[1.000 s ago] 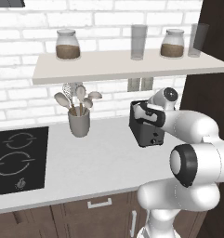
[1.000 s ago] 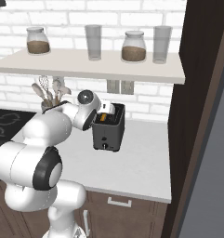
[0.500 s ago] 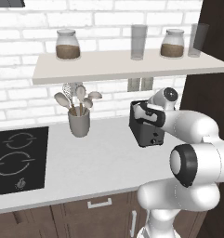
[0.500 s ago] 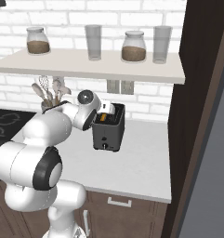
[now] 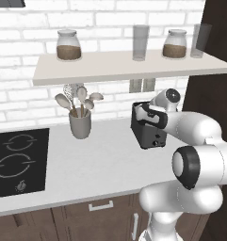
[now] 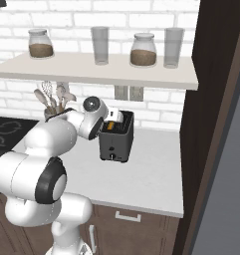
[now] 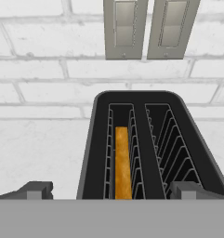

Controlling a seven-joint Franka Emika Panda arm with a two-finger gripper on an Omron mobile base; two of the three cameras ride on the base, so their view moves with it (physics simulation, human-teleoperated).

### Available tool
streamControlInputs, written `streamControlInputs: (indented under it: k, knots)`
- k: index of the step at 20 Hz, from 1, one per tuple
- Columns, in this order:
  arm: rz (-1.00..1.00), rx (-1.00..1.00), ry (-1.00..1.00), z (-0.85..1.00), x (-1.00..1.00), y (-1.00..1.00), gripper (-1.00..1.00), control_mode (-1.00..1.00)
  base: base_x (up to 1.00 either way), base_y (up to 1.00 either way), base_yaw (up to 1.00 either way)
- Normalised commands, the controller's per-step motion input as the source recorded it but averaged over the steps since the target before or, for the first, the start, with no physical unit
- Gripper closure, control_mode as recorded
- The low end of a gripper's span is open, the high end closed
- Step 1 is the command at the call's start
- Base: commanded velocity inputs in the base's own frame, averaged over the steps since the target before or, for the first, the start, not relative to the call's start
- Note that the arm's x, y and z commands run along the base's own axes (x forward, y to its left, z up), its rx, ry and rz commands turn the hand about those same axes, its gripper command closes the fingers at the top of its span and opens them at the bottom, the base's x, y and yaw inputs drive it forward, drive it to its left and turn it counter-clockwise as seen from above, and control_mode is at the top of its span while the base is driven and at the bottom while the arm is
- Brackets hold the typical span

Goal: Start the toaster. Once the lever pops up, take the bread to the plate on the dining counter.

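Stillness across the last second; arm, hand and toaster sit just as they did in both base views a moment back, nothing shifted. Hand hovers over the toaster top, jaws spread as wide as they go, holding nothing; its two fingertips straddle the left slot of the toaster without visibly touching it. Bread stands on edge down in the left slot, right slot bare. Toaster stands on the counter against the brick wall, below the two wall sockets at 12 o'clock in the hand view; utensil pot well off at its 9 o'clock in the left base view, hob farther the same way. Judgement: pause means toasting not visibly started, or the robot waits on the pop-up; cannot tell the lever's position. Plate and carry still ahead.
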Motion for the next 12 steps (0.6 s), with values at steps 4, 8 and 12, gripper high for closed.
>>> streamControlInputs:
  k: [4,8,12]
  knots:
    - [0.0,0.0,0.0,0.0,0.0,0.0,-1.0,-1.0,0.0,0.0,0.0]
    - [0.0,0.0,0.0,0.0,0.0,0.0,-1.0,-1.0,0.0,0.0,0.0]
    - [0.0,0.0,0.0,0.0,0.0,0.0,-1.0,-1.0,0.0,0.0,0.0]
